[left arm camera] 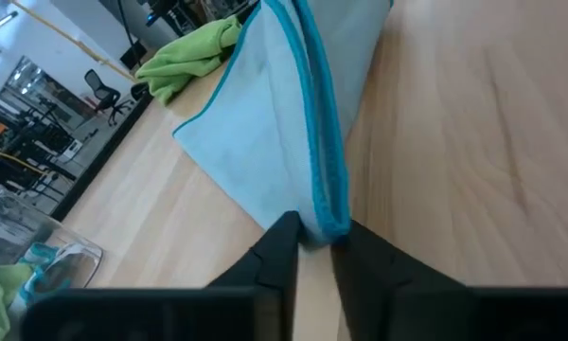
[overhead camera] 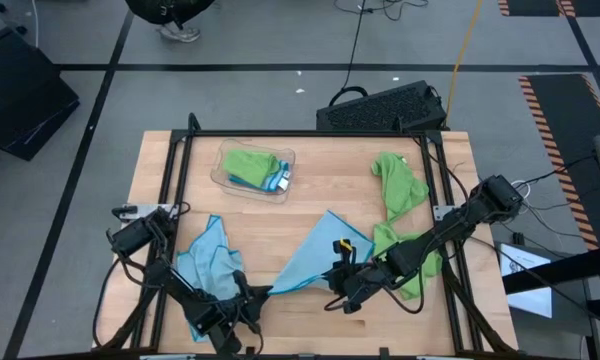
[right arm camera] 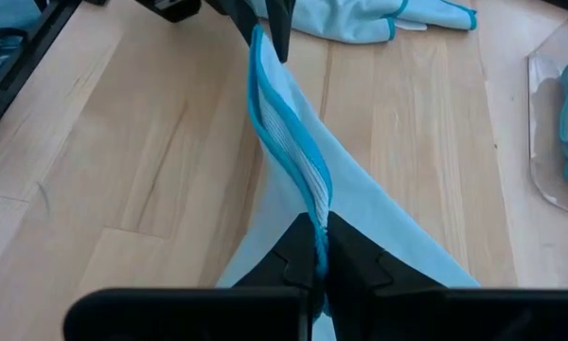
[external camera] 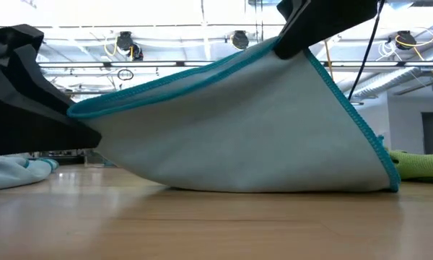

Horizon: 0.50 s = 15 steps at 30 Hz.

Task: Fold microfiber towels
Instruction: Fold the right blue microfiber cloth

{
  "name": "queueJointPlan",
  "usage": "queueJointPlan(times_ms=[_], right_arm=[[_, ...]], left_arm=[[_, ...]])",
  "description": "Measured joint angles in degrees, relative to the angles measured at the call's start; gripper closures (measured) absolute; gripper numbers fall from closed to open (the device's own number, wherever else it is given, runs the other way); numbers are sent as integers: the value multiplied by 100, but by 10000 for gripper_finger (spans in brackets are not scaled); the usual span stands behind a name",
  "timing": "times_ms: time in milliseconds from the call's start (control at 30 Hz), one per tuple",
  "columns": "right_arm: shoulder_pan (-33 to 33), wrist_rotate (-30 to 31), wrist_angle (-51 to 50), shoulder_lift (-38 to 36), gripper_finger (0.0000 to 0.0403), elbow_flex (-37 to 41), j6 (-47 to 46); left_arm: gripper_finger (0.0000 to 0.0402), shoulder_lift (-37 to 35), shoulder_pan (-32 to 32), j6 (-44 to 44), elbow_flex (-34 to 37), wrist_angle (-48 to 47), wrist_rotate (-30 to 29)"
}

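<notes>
High view first, at the near edge of the desk (overhead camera: 310, 200): a light blue towel (overhead camera: 315, 258) is stretched between the two arms, one corner being pinched by the left tool (overhead camera: 252, 296) and the opposite end by the right tool (overhead camera: 346, 272). The left tool's fingers (left arm camera: 282, 248) are seen in its wrist view closed narrowly on the teal hem, and the right tool is clamped tight on the doubled edge in its own wrist view, so both are gripping the same cloth. The low view shows why it is held this way: the towel is lifted into a tent, its upper edge taut and its lower part resting on the wood, which is judged to let one half be drawn over the other for a fold. Just beside the left arm, a second blue towel (overhead camera: 208, 262) lies crumpled and untouched, presumably awaiting its turn. On the right side, under and behind the right arm, two green towels are counted, one near (overhead camera: 412, 262) and one farther back (overhead camera: 398, 182), touching each other; whether they are truly separate cloths cannot be told for certain. Farthest back, a clear plastic tray (overhead camera: 225, 178) holds a green cloth and a blue one bundled together. Counted in all: three blue, three green, one tray, two tools.
</notes>
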<state>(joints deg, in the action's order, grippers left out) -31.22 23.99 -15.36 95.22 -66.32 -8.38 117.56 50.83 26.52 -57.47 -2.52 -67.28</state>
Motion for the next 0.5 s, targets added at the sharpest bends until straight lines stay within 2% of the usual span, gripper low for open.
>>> queueJointPlan(times_ms=[133, 367, 500], right_arm=[[0, 0, 0, 0, 397, 0, 2], [0, 0, 5, 0, 397, 0, 1], [0, -2, 5, 0, 397, 0, 2]], left_arm=[[319, -2, -7, -275, -2, 399, -25], [376, -9, -7, -1083, -7, 1026, -182], [395, -11, -7, -1173, -7, 1059, -174]])
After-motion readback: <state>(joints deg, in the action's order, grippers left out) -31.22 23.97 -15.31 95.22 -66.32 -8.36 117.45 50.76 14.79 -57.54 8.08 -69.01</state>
